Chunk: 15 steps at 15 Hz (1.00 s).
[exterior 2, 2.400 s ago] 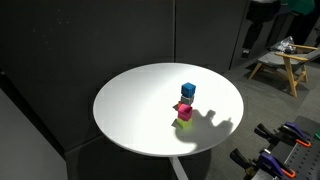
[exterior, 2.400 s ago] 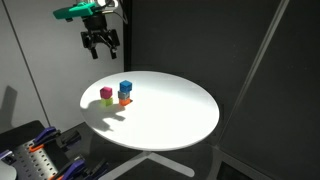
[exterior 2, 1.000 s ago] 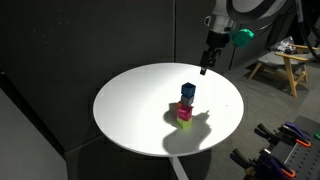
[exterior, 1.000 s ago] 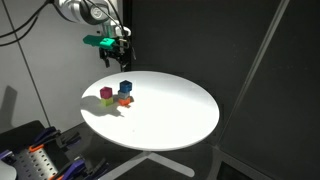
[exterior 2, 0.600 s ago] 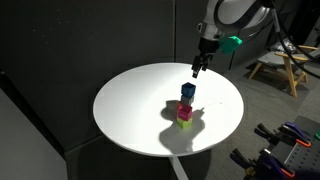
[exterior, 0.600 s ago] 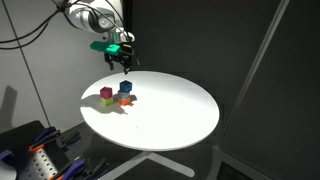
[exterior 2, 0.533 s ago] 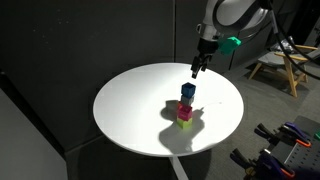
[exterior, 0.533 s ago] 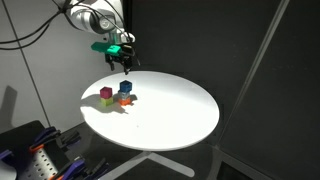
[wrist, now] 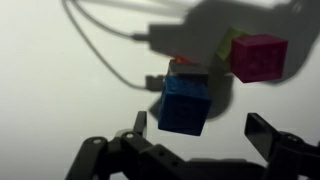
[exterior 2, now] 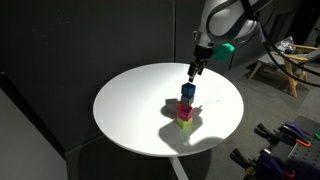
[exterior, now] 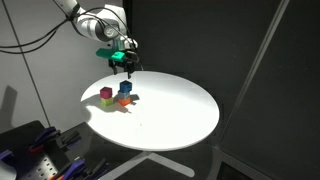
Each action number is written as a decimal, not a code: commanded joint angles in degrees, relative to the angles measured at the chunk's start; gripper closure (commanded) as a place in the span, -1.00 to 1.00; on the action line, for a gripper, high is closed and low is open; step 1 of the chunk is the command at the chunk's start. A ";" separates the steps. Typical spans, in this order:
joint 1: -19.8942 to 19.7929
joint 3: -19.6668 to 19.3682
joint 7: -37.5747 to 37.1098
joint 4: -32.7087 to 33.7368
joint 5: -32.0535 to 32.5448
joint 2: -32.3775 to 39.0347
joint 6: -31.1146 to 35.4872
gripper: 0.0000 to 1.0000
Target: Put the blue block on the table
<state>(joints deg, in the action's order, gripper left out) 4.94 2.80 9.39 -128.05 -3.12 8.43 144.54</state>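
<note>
Here, a pale wall [exterior: 20, 70] fills the left edge of the frame in an exterior view, with a rack of tools [exterior: 35, 155] in the lower left corner. Right of these stands the round white table [exterior: 170, 115], lit brightly against a dark backdrop [exterior: 250, 60].

Near the table's left rim a magenta block [exterior: 106, 93] sits on a yellow-green block [exterior: 106, 101]. Just to the right, the blue block [exterior: 125, 87] rests on a grey block on top of an orange block [exterior: 125, 99].

The gripper [exterior: 125, 66] hangs directly above the blue block, not touching it.

In the wrist view the fingers [wrist: 140, 122] are spread apart, with the blue block centred between them.

A wooden chair [exterior 2: 280, 65] stands at the right edge of an exterior view.
</note>
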 commanded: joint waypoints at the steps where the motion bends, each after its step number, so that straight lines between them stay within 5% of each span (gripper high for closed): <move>1: -1.86 0.92 3.15 1.71 -1.77 2.43 0.70 -1.00; 15: -2.32 1.36 2.68 2.35 0.29 5.55 0.28 -1.00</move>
<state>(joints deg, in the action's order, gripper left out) 3.23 3.53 12.33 -125.79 -3.13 13.99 144.99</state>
